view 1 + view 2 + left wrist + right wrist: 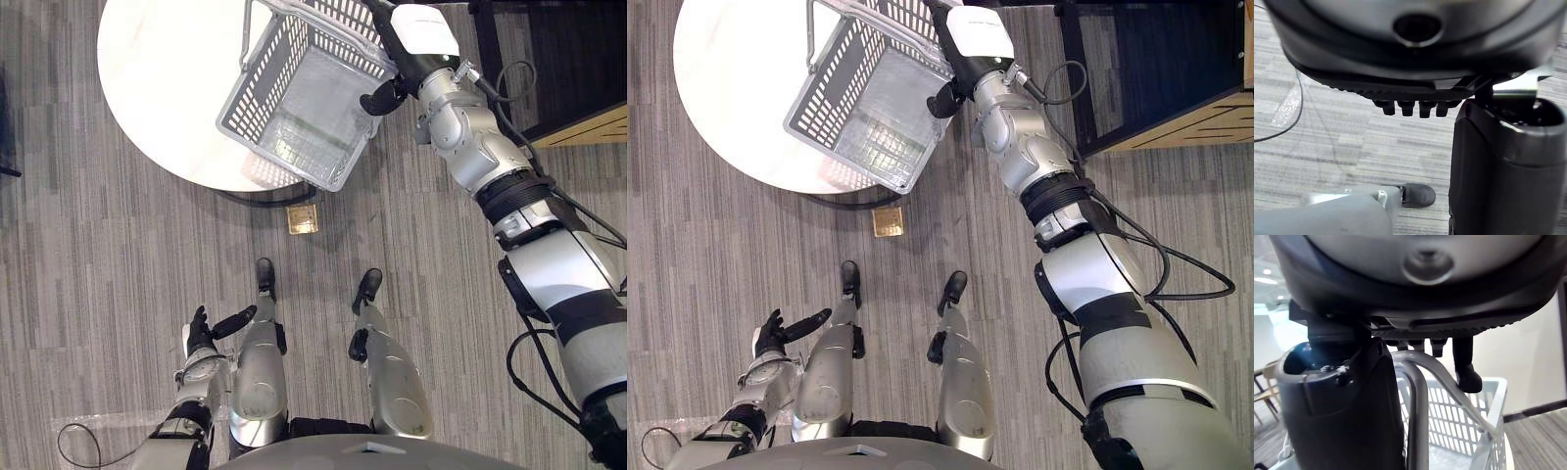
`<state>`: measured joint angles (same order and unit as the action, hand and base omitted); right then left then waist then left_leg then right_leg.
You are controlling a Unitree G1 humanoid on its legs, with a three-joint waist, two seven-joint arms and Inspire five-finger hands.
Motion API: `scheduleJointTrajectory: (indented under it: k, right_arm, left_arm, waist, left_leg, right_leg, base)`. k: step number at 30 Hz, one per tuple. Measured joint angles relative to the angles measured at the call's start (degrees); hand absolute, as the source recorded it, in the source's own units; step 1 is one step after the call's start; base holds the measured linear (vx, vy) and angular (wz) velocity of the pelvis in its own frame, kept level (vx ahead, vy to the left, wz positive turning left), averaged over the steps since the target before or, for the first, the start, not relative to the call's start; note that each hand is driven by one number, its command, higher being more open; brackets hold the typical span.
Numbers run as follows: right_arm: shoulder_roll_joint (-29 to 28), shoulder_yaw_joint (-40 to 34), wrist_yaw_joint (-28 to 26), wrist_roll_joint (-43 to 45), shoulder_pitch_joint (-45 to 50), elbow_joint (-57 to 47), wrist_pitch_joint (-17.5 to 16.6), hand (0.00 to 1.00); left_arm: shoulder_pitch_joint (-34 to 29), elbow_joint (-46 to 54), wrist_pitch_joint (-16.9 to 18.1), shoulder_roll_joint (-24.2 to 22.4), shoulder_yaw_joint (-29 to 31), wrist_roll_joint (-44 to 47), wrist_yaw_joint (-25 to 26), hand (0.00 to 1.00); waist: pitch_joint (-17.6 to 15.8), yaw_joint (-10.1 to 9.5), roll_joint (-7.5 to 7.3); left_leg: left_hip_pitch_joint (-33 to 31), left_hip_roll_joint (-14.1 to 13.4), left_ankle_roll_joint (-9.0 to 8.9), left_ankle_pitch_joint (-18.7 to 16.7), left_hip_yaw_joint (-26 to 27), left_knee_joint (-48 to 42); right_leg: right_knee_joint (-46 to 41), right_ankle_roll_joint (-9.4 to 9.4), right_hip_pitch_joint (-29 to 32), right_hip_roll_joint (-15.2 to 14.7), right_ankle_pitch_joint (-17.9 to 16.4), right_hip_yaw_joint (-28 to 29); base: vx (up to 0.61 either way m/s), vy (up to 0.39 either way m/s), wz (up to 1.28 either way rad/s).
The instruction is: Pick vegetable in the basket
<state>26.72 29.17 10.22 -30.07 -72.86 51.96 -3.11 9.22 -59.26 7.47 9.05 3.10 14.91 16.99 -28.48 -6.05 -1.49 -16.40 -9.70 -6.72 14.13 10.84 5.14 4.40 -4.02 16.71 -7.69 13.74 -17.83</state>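
While my right robot hand (pixel 402 64) is open at the tilted basket (pixel 255 88), upper centre on the table (pixel 157 69), it looks empty, so picking's all ahead; left robot hand (pixel 201 331) open, lower left.

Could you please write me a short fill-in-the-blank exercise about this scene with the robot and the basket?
1. The grey basket rests on a round ____ table.
2. The right hand is open at the basket's ____.
3. The left hand, open and low, holds ____.
Missing words: white; handle; nothing.
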Motion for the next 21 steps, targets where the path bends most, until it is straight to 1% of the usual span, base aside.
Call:
scheduleJointTrajectory:
  k: [3, 6, 7, 11, 19, 21]
  right_arm:
    - [-0.66, -1.73, 0.06, 1.32, -0.18, 1.70, 0.48, 1.00]
    - [-1.15, -3.67, 0.06, 2.26, -1.14, 4.37, 1.83, 1.00]
    - [-1.20, -4.67, 0.06, 2.27, -1.33, 4.84, 2.81, 1.00]
    - [-1.85, -5.84, 0.16, 2.31, -2.53, 6.68, 3.88, 1.00]
    - [-2.45, -7.47, 0.16, 2.35, -4.61, 6.93, 4.31, 1.00]
    - [-2.50, -7.91, 0.16, 2.32, -5.63, 6.93, 4.44, 1.00]
  left_arm:
    - [0.01, 0.00, 0.04, -0.01, 0.00, 0.03, 0.00, 1.00]
    - [0.01, 0.00, 0.03, -0.01, 0.00, 0.19, 0.00, 1.00]
    - [0.03, 0.01, 0.04, -0.01, 0.00, 0.20, 0.00, 1.00]
    - [0.05, 0.00, 0.00, 0.01, -0.02, 0.20, 0.01, 1.00]
    - [0.37, 0.05, -0.02, 0.02, -0.07, 0.20, 0.00, 1.00]
    - [0.50, 0.29, -0.02, -0.01, -0.32, 0.19, 0.00, 1.00]
  waist:
    - [0.00, -0.09, 0.00]
    - [0.00, -0.14, 0.00]
    - [0.00, -0.24, 0.00]
    - [-0.01, -0.32, -0.01]
    - [-0.03, -1.05, -0.06]
    - [-0.04, -1.65, -0.09]
  left_leg:
    - [-0.01, 0.00, 0.00, 0.00, -0.24, 0.01]
    - [-0.06, 0.00, 0.00, 0.00, -0.97, 0.02]
    - [-0.11, 0.00, 0.00, 0.00, -1.28, 0.03]
    - [-0.33, 0.02, -0.01, 0.00, -1.61, 0.03]
    - [-0.96, 0.02, 0.04, 0.18, -2.36, 0.02]
    - [-1.08, 0.02, 0.06, 0.20, -2.68, 0.02]
  right_leg:
    - [0.00, 0.00, -0.19, 0.00, -0.01, -0.20]
    - [0.01, -0.01, -0.63, -0.01, -0.03, -0.81]
    - [0.01, -0.02, -0.79, 0.00, -0.04, -1.04]
    - [0.02, -0.15, -0.78, -0.02, -0.15, -1.43]
    - [0.03, -0.04, -0.77, -0.01, -0.09, -2.35]
    - [0.03, 0.02, -0.80, 0.00, -0.04, -2.55]
  base:
    - [0.00, 0.000, 0.04]
    - [0.00, 0.004, 0.11]
    - [-0.01, 0.011, 0.09]
    - [-0.03, 0.021, 0.05]
    - [-0.03, 0.017, 0.05]
    - [-0.02, 0.018, 0.05]
